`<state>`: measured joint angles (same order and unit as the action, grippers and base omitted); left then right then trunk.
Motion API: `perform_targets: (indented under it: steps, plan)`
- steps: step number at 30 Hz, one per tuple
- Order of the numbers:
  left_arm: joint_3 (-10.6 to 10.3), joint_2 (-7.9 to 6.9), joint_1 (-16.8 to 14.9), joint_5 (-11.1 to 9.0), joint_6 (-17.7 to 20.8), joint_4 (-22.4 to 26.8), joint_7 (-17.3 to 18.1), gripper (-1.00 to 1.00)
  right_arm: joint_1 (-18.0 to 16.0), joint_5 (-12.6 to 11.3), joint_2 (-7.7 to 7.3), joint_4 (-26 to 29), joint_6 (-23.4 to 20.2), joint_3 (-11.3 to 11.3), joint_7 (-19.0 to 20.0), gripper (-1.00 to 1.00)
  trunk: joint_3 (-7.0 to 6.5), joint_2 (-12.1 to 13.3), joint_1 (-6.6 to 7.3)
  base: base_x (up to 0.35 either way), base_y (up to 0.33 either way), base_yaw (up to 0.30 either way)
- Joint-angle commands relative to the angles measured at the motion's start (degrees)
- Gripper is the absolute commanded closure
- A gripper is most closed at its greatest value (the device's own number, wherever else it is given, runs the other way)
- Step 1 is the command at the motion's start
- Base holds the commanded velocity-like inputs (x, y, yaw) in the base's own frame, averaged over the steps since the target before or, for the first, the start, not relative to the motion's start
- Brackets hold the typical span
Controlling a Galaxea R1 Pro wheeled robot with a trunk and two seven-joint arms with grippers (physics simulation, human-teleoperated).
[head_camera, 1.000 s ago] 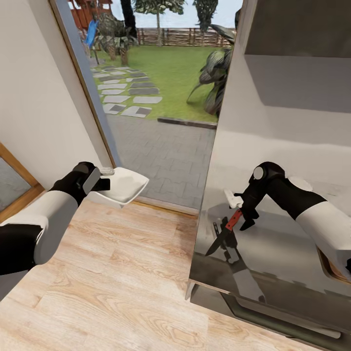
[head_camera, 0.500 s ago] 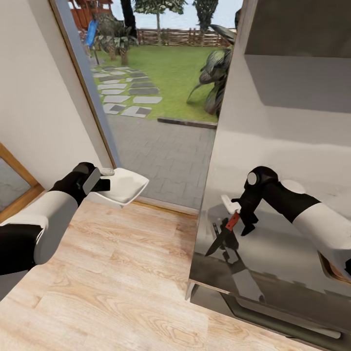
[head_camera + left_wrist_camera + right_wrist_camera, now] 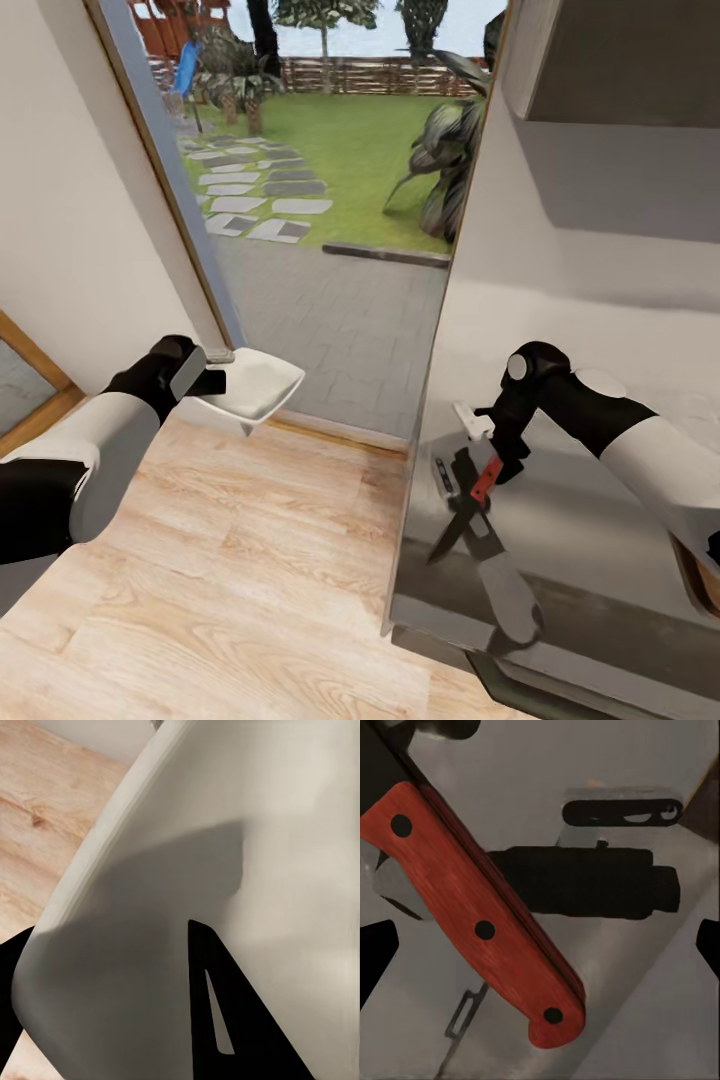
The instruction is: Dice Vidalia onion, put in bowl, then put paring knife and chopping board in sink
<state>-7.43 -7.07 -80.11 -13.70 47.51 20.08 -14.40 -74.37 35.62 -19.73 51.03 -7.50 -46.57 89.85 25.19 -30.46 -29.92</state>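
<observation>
Grey worktop [image 3: 600, 330] close at right; L tool [image 3: 212, 381] grips bowl [image 3: 255, 392]; R tool [image 3: 497, 463] open over paring knife [image 3: 468, 505].

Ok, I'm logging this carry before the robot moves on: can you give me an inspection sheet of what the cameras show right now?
Surface: light wooden floor; grey worktop at right.
Job's things: white bowl held by its rim, off the floor; paring knife lying on the worktop, red handle, dark blade.
Clutter: nothing seen.
Grippers: left gripper shut on the bowl's rim; right gripper open over the knife handle.
Cables: nothing seen.
Surroundings: grey worktop under the right arm, with the arm's shadow on it; glass door onto a paved yard and lawn; white wall at left.
</observation>
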Motion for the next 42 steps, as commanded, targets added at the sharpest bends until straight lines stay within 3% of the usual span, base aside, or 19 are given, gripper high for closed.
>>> perform_targets:
  steps: [1, 42]
  plan:
    - [-0.4, -0.05, 0.0, -0.6, 0.2, 0.0, -0.4, 1.0, -0.1, 0.1, -0.05, 0.0, -0.5, -0.2, 0.2, -1.0, 0.08, -0.1, -0.04, 0.152, 0.0, 0.0]
    - [-0.4, -0.05, 0.0, -0.6, -2.5, -3.6, -0.4, 1.0, -0.1, 0.0, -0.05, -3.7, 1.9, -0.3, 0.0, -1.0, 0.1, -0.1, -0.04, 0.008, 0.0, 0.0]
